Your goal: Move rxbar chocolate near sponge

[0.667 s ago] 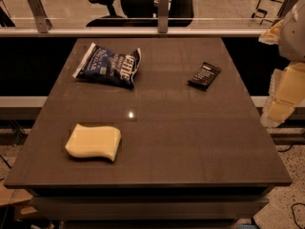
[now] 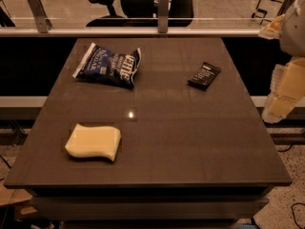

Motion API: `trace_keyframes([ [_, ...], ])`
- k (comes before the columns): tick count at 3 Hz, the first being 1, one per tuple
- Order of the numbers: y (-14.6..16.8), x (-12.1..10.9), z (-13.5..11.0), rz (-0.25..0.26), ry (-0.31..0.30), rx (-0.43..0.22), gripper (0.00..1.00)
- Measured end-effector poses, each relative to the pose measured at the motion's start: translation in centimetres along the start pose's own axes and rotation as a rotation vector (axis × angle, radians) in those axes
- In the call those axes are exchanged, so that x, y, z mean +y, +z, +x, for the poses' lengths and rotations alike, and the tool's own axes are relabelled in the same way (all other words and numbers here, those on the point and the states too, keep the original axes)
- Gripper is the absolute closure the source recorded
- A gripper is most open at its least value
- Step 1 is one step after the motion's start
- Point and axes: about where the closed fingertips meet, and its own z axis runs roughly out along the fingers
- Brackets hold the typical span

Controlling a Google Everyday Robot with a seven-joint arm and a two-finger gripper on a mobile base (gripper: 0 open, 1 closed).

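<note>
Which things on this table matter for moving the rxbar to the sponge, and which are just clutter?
Job: rxbar chocolate, far right; sponge, near left; gripper, right of the table.
Lying about: chip bag, far left.

Flat rxbar chocolate (image 2: 204, 76) lies back-right, sponge (image 2: 93, 141) front-left, gripper (image 2: 285, 93) far right

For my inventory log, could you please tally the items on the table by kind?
Snack bars: 1, the rxbar chocolate
Chip bags: 1, the blue chip bag
Sponges: 1, the sponge
Total: 3
The gripper hangs beyond the right edge of the table, touching none of them.
</note>
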Motion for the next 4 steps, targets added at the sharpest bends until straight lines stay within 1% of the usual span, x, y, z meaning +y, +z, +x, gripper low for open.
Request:
trace_keyframes([
  [1, -0.8, -1.7, -0.5, 0.018, -0.074, -0.010, 0.00],
  [2, -2.1, -4.0, -1.2, 0.067, -0.161, -0.024, 0.00],
  [3, -3.2, -6.5, -2.0, 0.099, -0.258, -0.004, 0.00],
  [4, -3.8, -9.2, -2.6, 0.111, -0.356, 0.029, 0.00],
])
